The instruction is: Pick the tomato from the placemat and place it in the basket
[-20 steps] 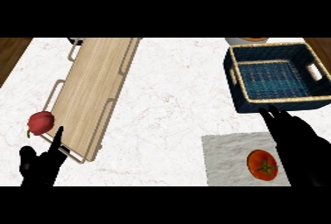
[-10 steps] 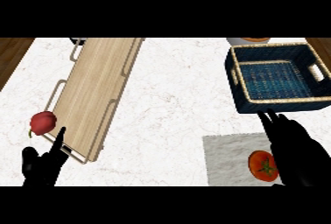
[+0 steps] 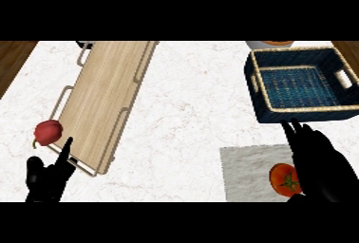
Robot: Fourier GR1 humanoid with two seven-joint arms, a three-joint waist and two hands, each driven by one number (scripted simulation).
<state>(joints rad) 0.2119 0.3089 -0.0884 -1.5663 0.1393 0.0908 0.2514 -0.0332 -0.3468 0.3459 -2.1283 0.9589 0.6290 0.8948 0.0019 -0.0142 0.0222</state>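
Tomato [image 3: 284, 180] sits on the placemat [image 3: 249, 173], ungrasped. Right robot hand [image 3: 321, 163] hovers beside it, fingers apart; the basket [image 3: 303, 112] waits.

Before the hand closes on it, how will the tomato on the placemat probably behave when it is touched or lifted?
The tomato looks round and smooth, so it may roll on the flat placemat if nudged sideways. Its skin seems glossy, so it could slip between fingers. The right hand, open beside it, looks much larger, so the tomato is probably light.
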